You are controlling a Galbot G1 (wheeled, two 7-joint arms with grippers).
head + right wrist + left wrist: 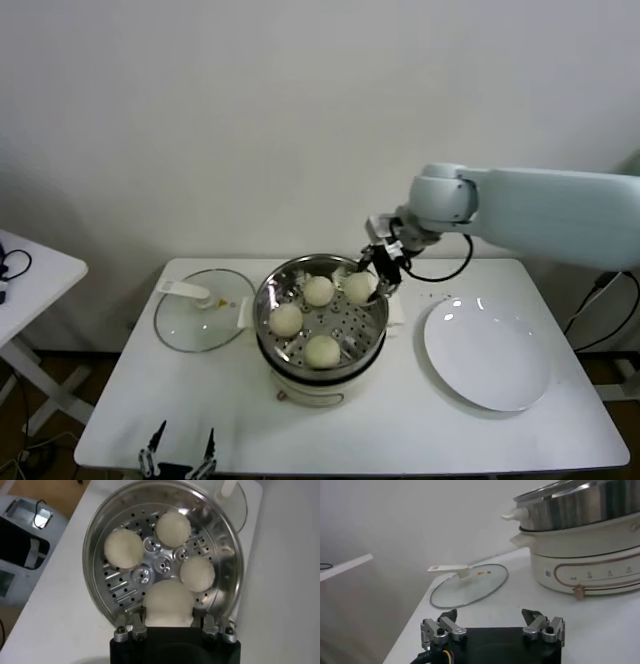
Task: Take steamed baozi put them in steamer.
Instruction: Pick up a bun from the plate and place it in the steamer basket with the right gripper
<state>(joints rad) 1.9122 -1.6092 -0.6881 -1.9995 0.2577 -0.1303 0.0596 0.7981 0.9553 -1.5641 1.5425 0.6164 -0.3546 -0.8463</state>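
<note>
White table (400,420) carries everything. Steamer (372,330) sits about centre, w/ the glass lid (200,318) flat just beside it on robot's left and the white plate (488,352) near it on robot's right, apart from the base. Front strip of table near the robot is bare; plate's far edge lies close to the table's right edge, lid close to the left edge. A second small table (35,275) stands off to the left, gap between.

Right gripper (381,275) reaches in from the right over the steamer's back-right rim, fingers (131,625) apart w/ one baozi (168,602) between them. In right wrist view that bun is held above the basket just inside the rim (100,520); the other three buns (123,547) are spread round the perforated bottom, small gaps between, none stacked. 3 of the 4 steamed baozi (319,291) are in the steamer, the fourth held above it — smooth, cream-white, dome-shaped, each much smaller than the basket.

Left gripper (178,455) is parked low at the front-left table edge, fingers (451,625) spread wide, nothing between. Left wrist view: lid (469,584) and cooker base (585,565) lie ahead of it, open tabletop in between — steel basket wall (580,505) sits atop the white base.
</note>
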